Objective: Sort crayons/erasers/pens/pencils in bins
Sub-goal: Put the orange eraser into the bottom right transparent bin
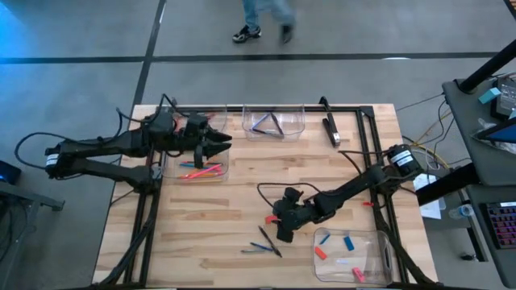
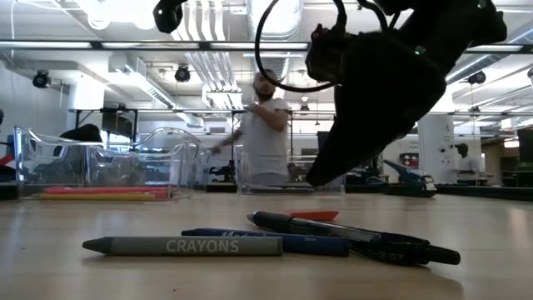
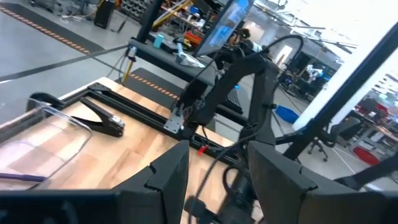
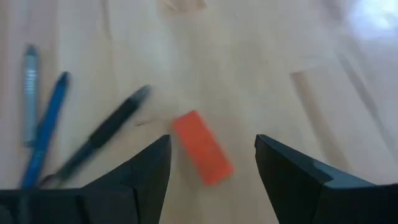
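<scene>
While the left gripper hangs spread over a bin of crayons, the right gripper hovers, fingers apart, above a red-orange eraser beside the pens.

"CRAYONS" on grey crayon (lying flat)

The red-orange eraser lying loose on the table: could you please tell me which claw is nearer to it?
The right claw is nearer: it hangs open just above the red-orange eraser, which shows between its fingers. The left claw is far across the table, over a bin of bright sticks.
</scene>
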{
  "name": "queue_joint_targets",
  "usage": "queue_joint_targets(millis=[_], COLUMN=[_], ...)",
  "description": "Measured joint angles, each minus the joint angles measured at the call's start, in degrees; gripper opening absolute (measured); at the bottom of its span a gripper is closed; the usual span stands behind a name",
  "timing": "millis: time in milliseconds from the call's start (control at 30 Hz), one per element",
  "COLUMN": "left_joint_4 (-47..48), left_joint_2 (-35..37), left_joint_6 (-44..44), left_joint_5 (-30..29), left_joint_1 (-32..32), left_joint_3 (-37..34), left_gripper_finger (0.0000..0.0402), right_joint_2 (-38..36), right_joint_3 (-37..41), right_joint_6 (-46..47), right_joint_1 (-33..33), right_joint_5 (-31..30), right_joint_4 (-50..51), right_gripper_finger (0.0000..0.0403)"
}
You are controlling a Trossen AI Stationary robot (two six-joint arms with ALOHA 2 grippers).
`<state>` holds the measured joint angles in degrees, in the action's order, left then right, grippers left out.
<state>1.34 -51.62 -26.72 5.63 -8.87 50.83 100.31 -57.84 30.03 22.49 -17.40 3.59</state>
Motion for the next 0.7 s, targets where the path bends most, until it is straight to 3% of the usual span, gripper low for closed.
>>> queue_joint_targets(millis=[700], left_joint_4=[0.09], left_joint_2=[-0.02], left_joint_6=[-0.12], left_joint_5=[-1.22], left_joint_1=[2.98], left_joint_3=[-0.54], left_gripper_finger=[0.0150], right_joint_2=[5.89], right_joint_3=[-0.17], right_joint_6=[0.99], right_joint_1=[-0.61], right_joint_5=[1.27], right_joint_4=[0.20], right_gripper_finger=[0.0221])
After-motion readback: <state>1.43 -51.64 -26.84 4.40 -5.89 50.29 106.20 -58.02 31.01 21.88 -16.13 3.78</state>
